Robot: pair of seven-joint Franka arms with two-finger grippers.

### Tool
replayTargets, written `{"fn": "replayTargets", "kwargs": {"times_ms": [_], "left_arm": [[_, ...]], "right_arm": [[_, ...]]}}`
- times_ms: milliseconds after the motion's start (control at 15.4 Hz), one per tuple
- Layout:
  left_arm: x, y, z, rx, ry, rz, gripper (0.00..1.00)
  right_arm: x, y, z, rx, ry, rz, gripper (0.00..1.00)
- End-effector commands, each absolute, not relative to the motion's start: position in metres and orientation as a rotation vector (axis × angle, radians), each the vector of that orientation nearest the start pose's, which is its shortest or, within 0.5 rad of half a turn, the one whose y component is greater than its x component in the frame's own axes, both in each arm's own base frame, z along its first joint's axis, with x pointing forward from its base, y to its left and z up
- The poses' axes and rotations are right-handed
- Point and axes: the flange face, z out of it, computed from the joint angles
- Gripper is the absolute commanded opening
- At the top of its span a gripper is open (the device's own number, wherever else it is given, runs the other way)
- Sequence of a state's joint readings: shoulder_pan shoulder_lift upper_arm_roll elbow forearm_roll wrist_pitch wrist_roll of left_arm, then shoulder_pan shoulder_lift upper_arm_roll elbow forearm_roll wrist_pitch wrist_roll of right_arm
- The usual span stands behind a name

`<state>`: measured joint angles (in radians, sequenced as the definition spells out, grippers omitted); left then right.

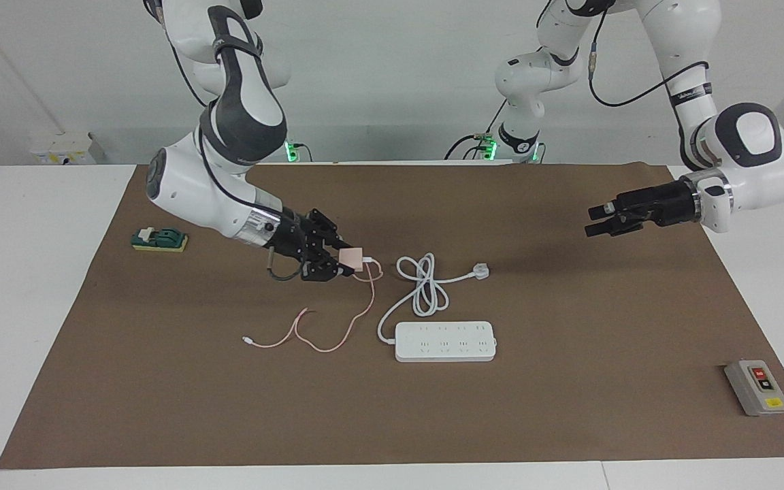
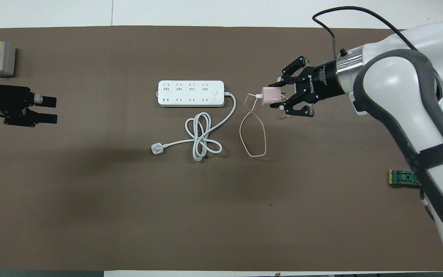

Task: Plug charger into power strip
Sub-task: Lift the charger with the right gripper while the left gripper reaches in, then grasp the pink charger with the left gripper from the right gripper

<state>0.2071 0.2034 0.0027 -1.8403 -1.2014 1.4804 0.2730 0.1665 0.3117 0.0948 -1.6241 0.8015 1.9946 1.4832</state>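
Your charger (image 1: 350, 258) is up off the table, pinched in the right gripper (image 1: 346, 260) fingers, over the mat beside the power strip (image 1: 445, 341), toward the right arm's end; its pink cable (image 1: 337, 325) trails onto the mat. Left gripper (image 1: 595, 222) hangs toward the left arm's end, fingers spread.

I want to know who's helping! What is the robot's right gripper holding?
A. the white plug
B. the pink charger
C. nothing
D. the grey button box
B: the right gripper is shut on the pink charger, its thin pink cable trailing down to the mat.
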Motion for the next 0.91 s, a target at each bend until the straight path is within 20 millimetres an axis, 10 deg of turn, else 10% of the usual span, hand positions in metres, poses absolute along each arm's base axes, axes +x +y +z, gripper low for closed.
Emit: {"fn": "replayTargets", "kwargs": {"times_ms": [0, 324, 842], "left_arm": [[0.587, -0.009, 0.432, 1.713, 0.207, -0.229, 1.00], [0.579, -0.063, 0.377, 1.588, 0.126, -0.202, 1.00], [0.564, -0.102, 0.346, 1.624, -0.016, -0.061, 1.00]], "right_arm": [[0.630, 0.247, 0.469, -1.721, 1.762, 0.758, 0.00], [0.610, 0.318, 0.469, -1.692, 1.766, 0.733, 0.00], [0.587, 0.365, 0.463, -1.720, 1.753, 0.760, 0.00]]}}
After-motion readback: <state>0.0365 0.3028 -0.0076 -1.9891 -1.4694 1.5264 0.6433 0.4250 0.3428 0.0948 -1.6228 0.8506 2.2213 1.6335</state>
